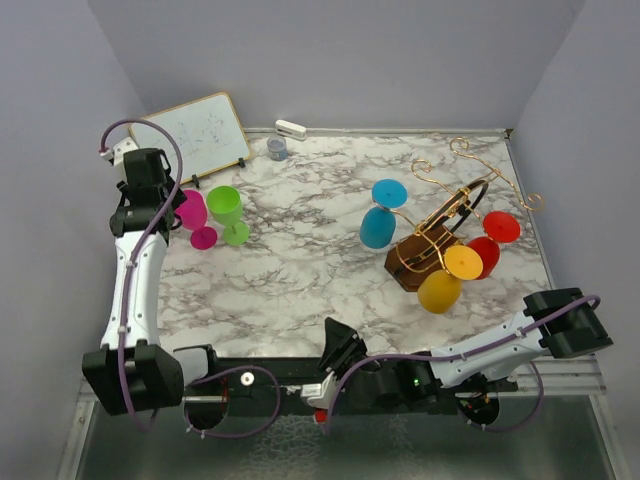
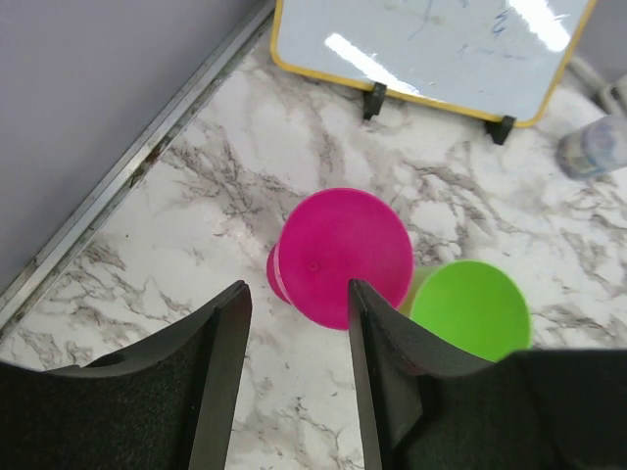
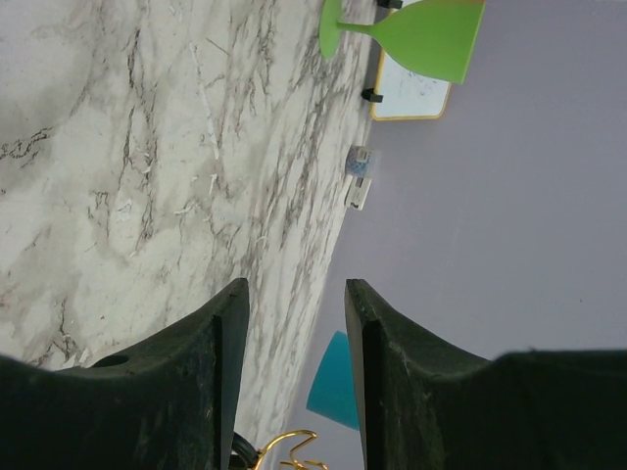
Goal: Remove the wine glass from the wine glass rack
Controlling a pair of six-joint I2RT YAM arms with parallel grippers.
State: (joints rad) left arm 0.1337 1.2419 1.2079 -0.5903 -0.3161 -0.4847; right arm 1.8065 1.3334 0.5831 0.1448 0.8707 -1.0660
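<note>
On the wine glass rack (image 1: pixel 412 268), at the right side of the counter (image 1: pixel 300 265), hang a blue glass (image 1: pixel 378 228), a yellow glass (image 1: pixel 440 288) and a red glass (image 1: pixel 486 256). Each seems to hang bowl down with its round foot caught in the gold wire, so the long axis is near upright. The right gripper (image 3: pixel 294 284) is the nearer one, its jaws about half open and empty, and the yellow glass lies beyond it, to the right; the left gripper (image 2: pixel 299 289), jaws partly open and holding nothing, hovers over a pink glass (image 2: pixel 338 250), well apart from the rack.
</note>
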